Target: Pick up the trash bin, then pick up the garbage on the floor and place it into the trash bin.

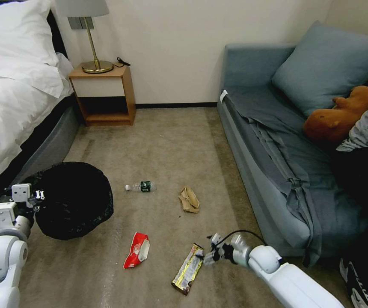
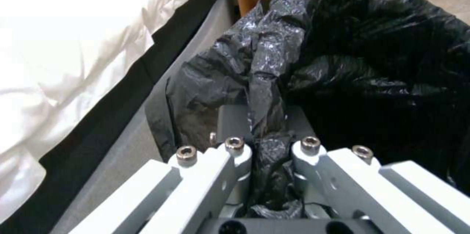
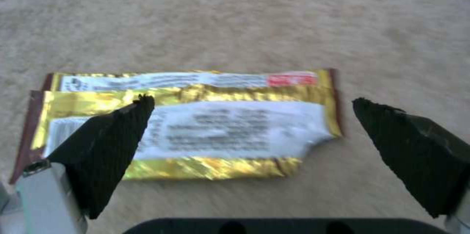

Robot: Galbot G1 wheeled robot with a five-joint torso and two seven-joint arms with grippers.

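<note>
The trash bin [image 1: 75, 199], lined with a crinkled black bag, is held up off the carpet beside the bed at the left. My left gripper [image 1: 40, 196] is shut on its near rim, and a fold of the black bag [image 2: 267, 116] is pinched between the fingers [image 2: 235, 149]. Garbage lies on the floor: a clear bottle [image 1: 142, 186], crumpled brown paper [image 1: 189, 199], a red-and-white packet [image 1: 137, 249] and a long gold wrapper [image 1: 188, 268]. My right gripper [image 1: 207, 256] hangs open low over the wrapper's [image 3: 196, 123] end, one pad [image 3: 112, 142] above it, the other past its torn edge.
A white-sheeted bed [image 1: 13, 98] runs along the left, with a wooden nightstand [image 1: 102, 92] and lamp at the back. A blue sofa [image 1: 274, 162] fills the right, carrying a cushion, a brown plush toy [image 1: 338, 113] and a seated person. Open carpet [image 1: 171, 141] lies between.
</note>
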